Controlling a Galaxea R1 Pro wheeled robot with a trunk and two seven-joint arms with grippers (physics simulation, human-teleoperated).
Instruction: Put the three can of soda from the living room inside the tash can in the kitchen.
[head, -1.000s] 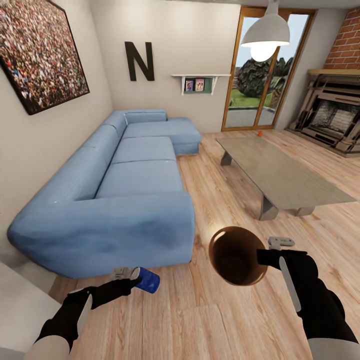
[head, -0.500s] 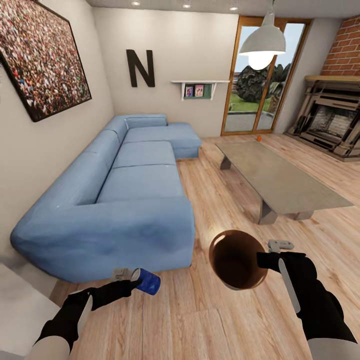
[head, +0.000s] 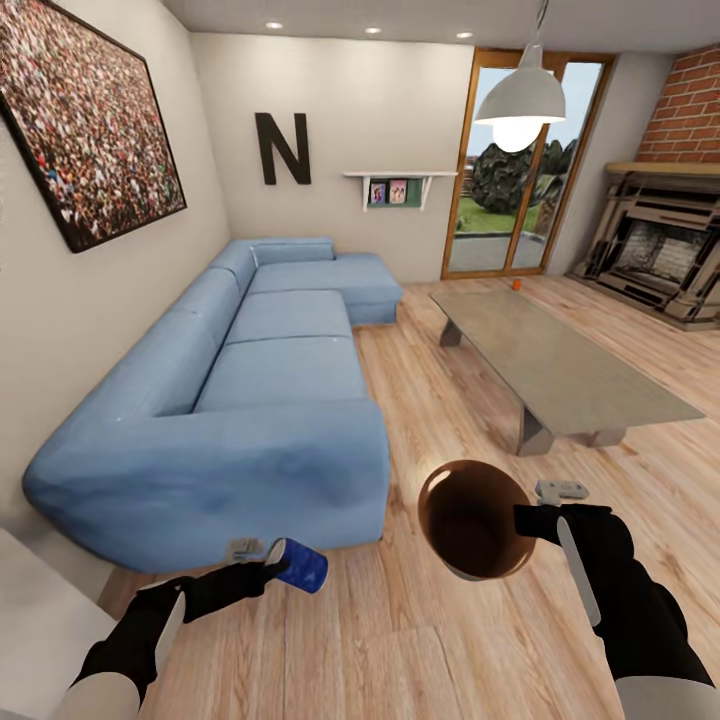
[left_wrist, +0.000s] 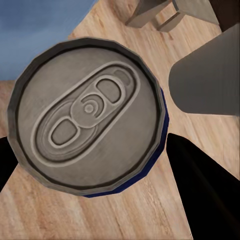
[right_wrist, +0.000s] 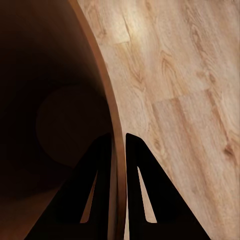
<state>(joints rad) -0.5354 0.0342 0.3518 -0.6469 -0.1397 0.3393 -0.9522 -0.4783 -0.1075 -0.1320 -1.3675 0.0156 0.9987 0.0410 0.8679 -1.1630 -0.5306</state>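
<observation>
Dark blue soda can (head: 300, 565), copper-brown trash can (head: 472, 520), light-blue sofa (head: 250, 400), red-brick fireplace (head: 660, 250)

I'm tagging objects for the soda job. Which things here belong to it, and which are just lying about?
Job:
blue can, in left gripper
trash can, rim pinched by right gripper
orange can, on coffee table

Just around:
sofa
fireplace
lamp

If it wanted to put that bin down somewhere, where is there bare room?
Bare wood floor lies between the sofa and the coffee table, and in front of both arms. The coffee table top is bare apart from a small orange can at its far end. It is tighter between the blue can in the left gripper and the trash can held by the right gripper.
</observation>
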